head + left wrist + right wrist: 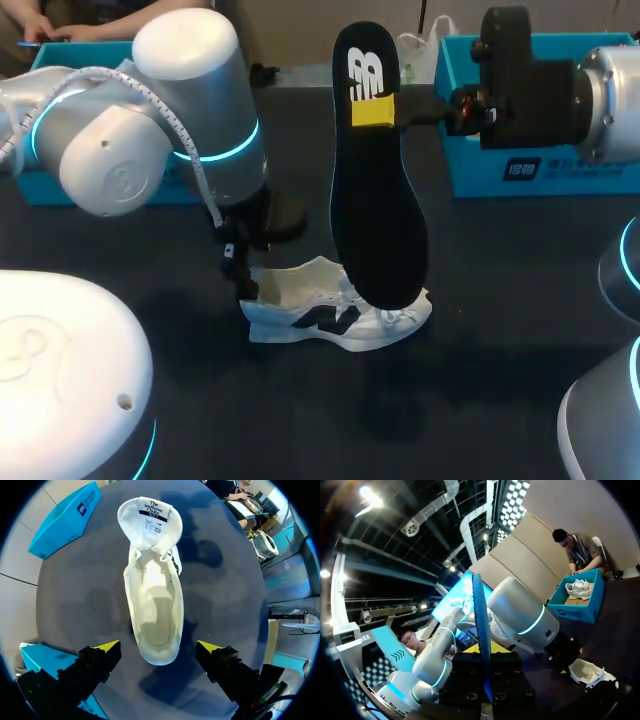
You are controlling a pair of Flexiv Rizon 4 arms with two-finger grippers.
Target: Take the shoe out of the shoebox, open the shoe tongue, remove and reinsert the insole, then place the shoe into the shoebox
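Holding left claw point(158, 646) spread astride the heel of the soft white shoe point(154, 600) beneath it, tongue point(150, 520) folded open ahead. Pinching the thin black foam insole point(380, 220) in right claw point(375, 110), dangling shoeward. Recommending bracing the heel and feeding toe-end first, likely flexing.

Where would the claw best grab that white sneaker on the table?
Likely at the heel sides of the white sneaker, coming from straight above: it sits sole-down, opening upward, and the open left claw hangs over the heel, which is narrower than the gap.
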